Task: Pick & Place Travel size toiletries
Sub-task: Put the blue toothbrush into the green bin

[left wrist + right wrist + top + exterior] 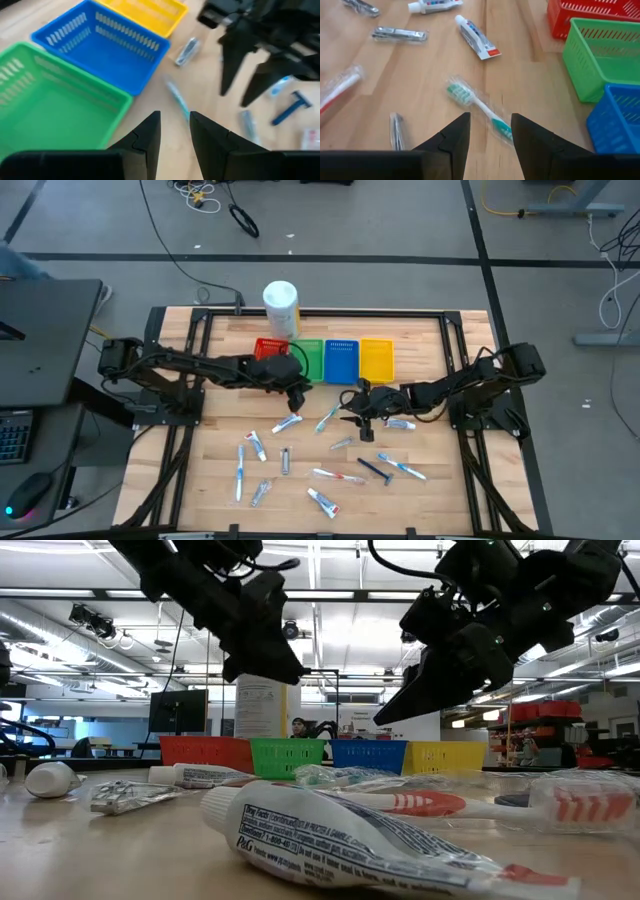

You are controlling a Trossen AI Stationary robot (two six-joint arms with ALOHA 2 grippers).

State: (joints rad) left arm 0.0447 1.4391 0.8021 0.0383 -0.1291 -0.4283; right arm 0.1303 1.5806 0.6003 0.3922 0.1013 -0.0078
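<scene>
The travel size toiletries (320, 465) lie scattered on the wooden table (440, 480) in front of the red, green, blue and yellow bins (325, 360), with a wrapped green toothbrush (479, 106) nearest the bins. The right gripper (490, 131) hangs just above this toothbrush, its fingers slightly apart and holding nothing. The left gripper (175, 131) hovers in front of the green bin, fingers narrowly parted and empty.

Wooden table (430, 470): four bins (341, 360), canister (281, 307), scattered toiletries (322, 458).
</scene>
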